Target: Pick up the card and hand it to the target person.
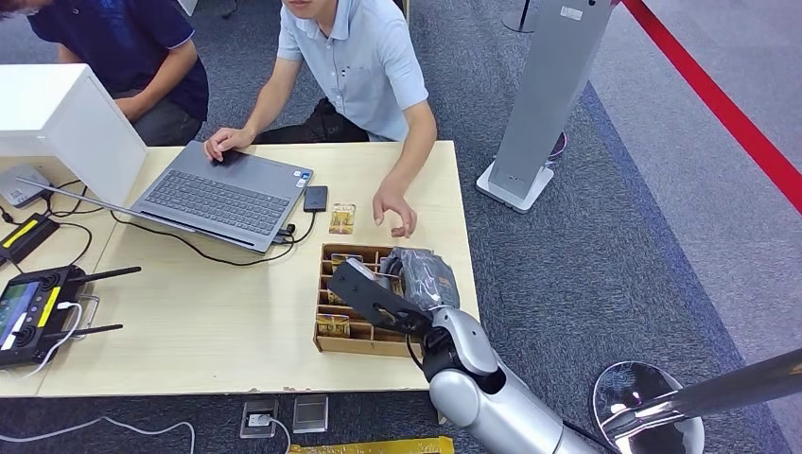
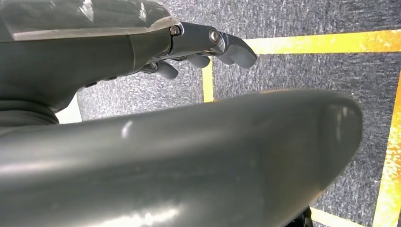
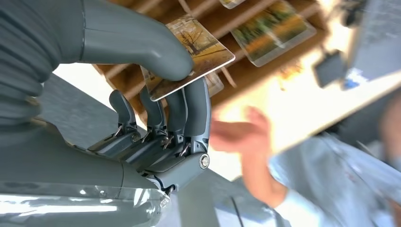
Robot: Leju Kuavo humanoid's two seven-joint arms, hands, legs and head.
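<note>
My right hand (image 3: 161,118) pinches a card (image 3: 208,49) with a yellow landscape print between thumb and fingers. In the head view this hand (image 1: 416,274) hovers over a brown cardboard box (image 1: 326,342) of small compartments near the table's front right corner. Other cards (image 3: 272,30) lie in the compartments. A person in a light blue shirt (image 1: 355,66) sits across the table, one hand (image 1: 394,210) held up just beyond the box; that person's hand (image 3: 239,135) is blurred in the right wrist view. My left hand (image 2: 203,47) hangs over carpet, fingers loosely bent, holding nothing.
One loose card (image 1: 341,218) lies on the table beyond the box. An open laptop (image 1: 222,194), a small black device (image 1: 315,198), cables, a white case (image 1: 57,118) and a controller (image 1: 33,307) occupy the left. A second person (image 1: 132,47) sits far left. A grey stand (image 1: 539,104) rises right of the table.
</note>
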